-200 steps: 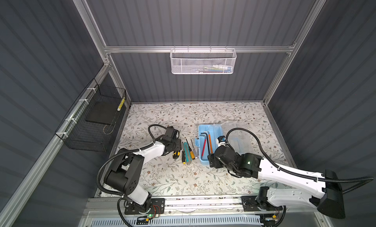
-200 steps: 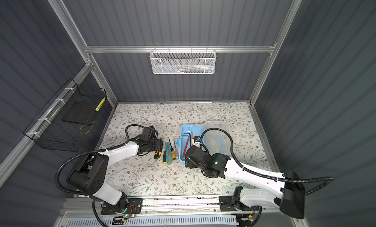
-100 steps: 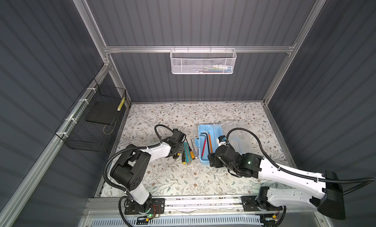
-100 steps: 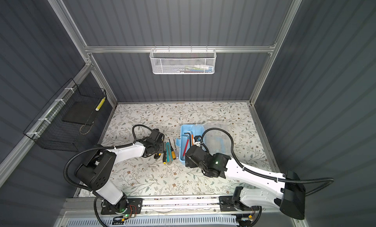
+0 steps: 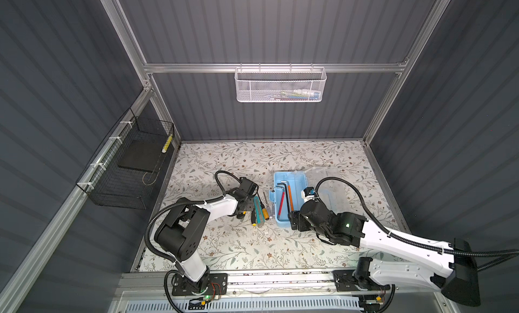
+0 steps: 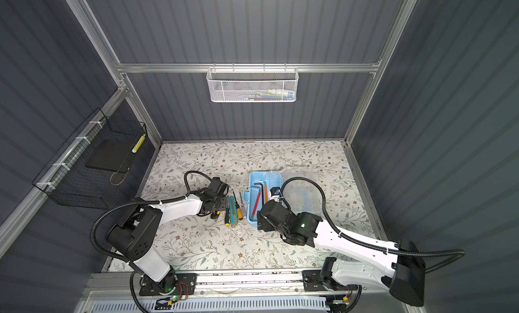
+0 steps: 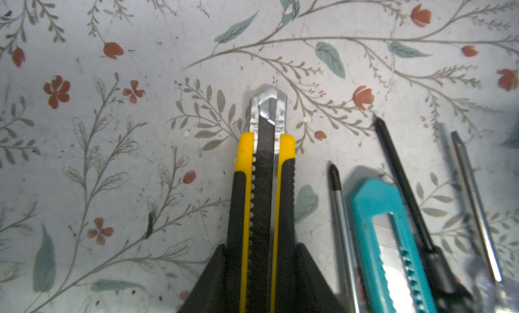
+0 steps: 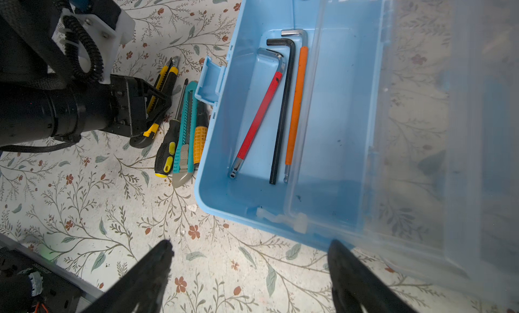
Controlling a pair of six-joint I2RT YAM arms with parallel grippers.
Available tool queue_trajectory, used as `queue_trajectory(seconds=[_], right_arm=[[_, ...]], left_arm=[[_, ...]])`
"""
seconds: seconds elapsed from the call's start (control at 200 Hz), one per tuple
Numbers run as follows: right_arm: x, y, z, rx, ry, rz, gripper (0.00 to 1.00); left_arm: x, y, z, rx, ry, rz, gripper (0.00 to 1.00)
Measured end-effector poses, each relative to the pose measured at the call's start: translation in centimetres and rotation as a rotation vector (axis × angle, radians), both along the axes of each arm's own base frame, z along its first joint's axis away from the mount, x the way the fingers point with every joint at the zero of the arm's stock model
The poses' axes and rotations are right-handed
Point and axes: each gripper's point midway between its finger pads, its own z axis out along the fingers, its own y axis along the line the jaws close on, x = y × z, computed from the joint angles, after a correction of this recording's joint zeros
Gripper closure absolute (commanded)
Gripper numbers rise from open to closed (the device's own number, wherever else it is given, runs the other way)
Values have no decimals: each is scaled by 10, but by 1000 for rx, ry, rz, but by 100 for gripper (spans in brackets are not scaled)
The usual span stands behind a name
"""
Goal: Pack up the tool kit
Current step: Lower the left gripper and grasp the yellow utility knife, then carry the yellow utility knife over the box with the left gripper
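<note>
A floral-patterned desk (image 5: 238, 241) fills the floor of a grey-walled cell, seen from above in both top views. Right of centre on it sits a light-blue box (image 5: 297, 182), open, with its clear lid (image 5: 331, 185) folded flat onto the desk on the side away from the loose tools.

The right pincer (image 8: 250, 247) hovers at the near end of the box, its jaws spread wide with nothing between them.

The left pincer (image 7: 261, 247) is low over the desk just left of the box. Its two black fingers (image 7: 303, 258) press against both sides of a yellow-and-black utility knife (image 7: 262, 171), which lies flat on the desk.

Between that knife and the box, a teal utility knife (image 7: 390, 235) and three screwdrivers (image 8: 167, 151) lie side by side in a tight row.

Inside the box rest three hex keys (image 8: 282, 115), lying lengthwise: one red-sleeved, one black, one orange-sleeved.
</note>
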Motion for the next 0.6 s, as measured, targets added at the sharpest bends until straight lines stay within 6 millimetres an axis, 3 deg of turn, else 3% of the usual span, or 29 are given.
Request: queue_trajectory(seconds=[0.185, 0.365, 0.49, 0.6], right_arm=[[2, -2, 0, 1, 2, -7, 14], [4, -6, 9, 30, -14, -22, 14], [7, -15, 28, 83, -49, -45, 14], [9, -27, 50, 137, -91, -72, 15]], left_arm=[[-3, 5, 15, 18, 4, 7, 100], [1, -10, 81, -123, -113, 15, 100], [-6, -42, 138, -308, -213, -13, 100], [-18, -92, 174, -470, -259, -80, 100]])
